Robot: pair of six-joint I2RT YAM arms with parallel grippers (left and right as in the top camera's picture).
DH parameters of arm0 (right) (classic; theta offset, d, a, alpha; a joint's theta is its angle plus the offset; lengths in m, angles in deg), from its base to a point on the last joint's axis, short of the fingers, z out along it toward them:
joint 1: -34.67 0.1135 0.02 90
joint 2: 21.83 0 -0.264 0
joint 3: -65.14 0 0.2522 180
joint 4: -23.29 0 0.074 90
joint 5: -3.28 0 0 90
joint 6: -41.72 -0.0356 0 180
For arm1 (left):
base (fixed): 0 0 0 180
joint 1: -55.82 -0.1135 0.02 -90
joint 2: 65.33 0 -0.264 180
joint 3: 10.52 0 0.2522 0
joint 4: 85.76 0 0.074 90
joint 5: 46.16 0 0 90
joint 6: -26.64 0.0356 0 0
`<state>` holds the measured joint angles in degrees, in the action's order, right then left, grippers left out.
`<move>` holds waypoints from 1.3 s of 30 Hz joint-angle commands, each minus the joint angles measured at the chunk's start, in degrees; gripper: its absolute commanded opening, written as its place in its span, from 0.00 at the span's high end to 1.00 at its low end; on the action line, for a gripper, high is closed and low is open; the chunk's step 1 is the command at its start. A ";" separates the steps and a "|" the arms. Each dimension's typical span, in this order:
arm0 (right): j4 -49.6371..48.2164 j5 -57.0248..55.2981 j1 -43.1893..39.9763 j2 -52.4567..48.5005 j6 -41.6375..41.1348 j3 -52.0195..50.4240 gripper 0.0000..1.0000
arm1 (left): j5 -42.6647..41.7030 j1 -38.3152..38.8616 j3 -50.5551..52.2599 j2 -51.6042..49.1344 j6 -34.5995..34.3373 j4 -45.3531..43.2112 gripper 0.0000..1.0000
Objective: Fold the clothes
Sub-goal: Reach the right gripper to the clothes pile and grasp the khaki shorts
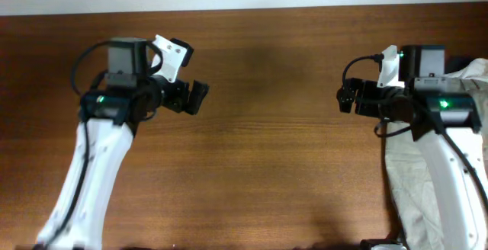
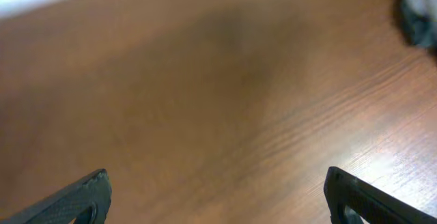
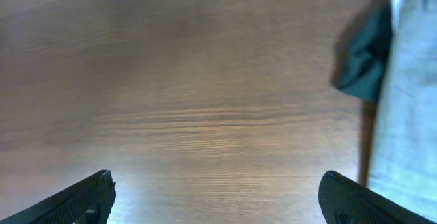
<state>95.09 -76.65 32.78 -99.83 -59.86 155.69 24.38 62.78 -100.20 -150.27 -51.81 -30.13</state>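
Both arms hover over bare wood with nothing held. The left pincer (image 2: pixel 216 176) is spread wide, its two dark fingers sitting at the bottom corners of its wrist view with only the desk (image 1: pixel 267 151) between them. The right pincer (image 3: pixel 216 176) is spread the same way and is equally empty. Seen from overhead, the two pincers face each other across the middle of the desk, which I judge to be a ready posture before any garment is taken up; the folding has not begun. The clothes (image 1: pixel 400 197) lie bunched at the right edge of the desk, partly beneath the right arm, as a pale rumpled heap running from the far right corner toward the near edge. The right wrist view shows a pale cloth (image 3: pixel 410 115) filling its right margin, with a dark green piece (image 3: pixel 365 60) poking out beside it. Neither touches the fingers. The heap therefore lies to the right of the right pincer and behind its opening, which points left toward the middle of the desk, so that arm would need to turn or draw back to reach it. The left pincer is well apart from the heap, across the desk. A blurred grey shape (image 2: pixel 418 9) at the top right of the left wrist view cannot be identified
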 commanded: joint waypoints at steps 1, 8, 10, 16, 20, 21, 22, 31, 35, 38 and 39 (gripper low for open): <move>0.04 -8.07 -0.13 -8.37 -4.13 0.92 0.01 | 1.01 -0.46 -0.44 -5.75 -3.37 1.38 0.01; -6.51 -13.57 -12.52 -20.79 -6.97 7.98 0.01 | 0.87 -0.46 -0.42 -5.70 -3.32 4.11 0.01; -10.38 -15.28 -13.25 -23.71 -5.22 7.98 0.00 | 0.83 -0.46 -0.42 -5.68 -3.34 4.11 0.01; -21.16 -24.26 -13.51 -34.75 -5.22 7.98 0.08 | 0.85 -0.37 -0.42 -5.68 -3.32 4.20 0.01; -23.82 -26.73 -13.62 -38.77 -5.29 7.98 0.26 | 0.85 -0.37 -0.42 -5.68 -3.34 4.07 0.01; -23.85 -27.87 -13.62 -38.82 -5.27 7.98 0.32 | 0.85 -0.37 -0.42 -5.68 -3.34 4.07 0.01; -23.87 -28.98 -13.62 -38.84 -5.25 7.98 0.32 | 0.85 -0.37 -0.42 -5.68 -3.34 4.04 0.01; -21.62 -29.49 -13.51 -41.33 -5.22 7.96 0.21 | 0.85 -0.35 -0.42 -5.68 -3.32 4.07 0.01; -21.24 -28.50 -12.74 -41.38 -4.90 7.96 0.11 | 0.85 -0.35 -0.42 -5.68 -2.91 4.09 0.01; -21.38 -27.80 -12.76 -41.42 -1.33 7.96 0.16 | 0.85 -0.37 -0.42 -5.68 -2.89 4.07 0.01; -21.18 -30.49 -12.92 -41.42 -1.36 7.96 0.28 | 0.85 -0.35 -0.42 -5.68 -2.91 4.07 0.01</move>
<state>73.63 -103.80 19.71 -140.53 -62.33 162.91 24.86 62.54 -100.16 -156.83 -54.46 -25.96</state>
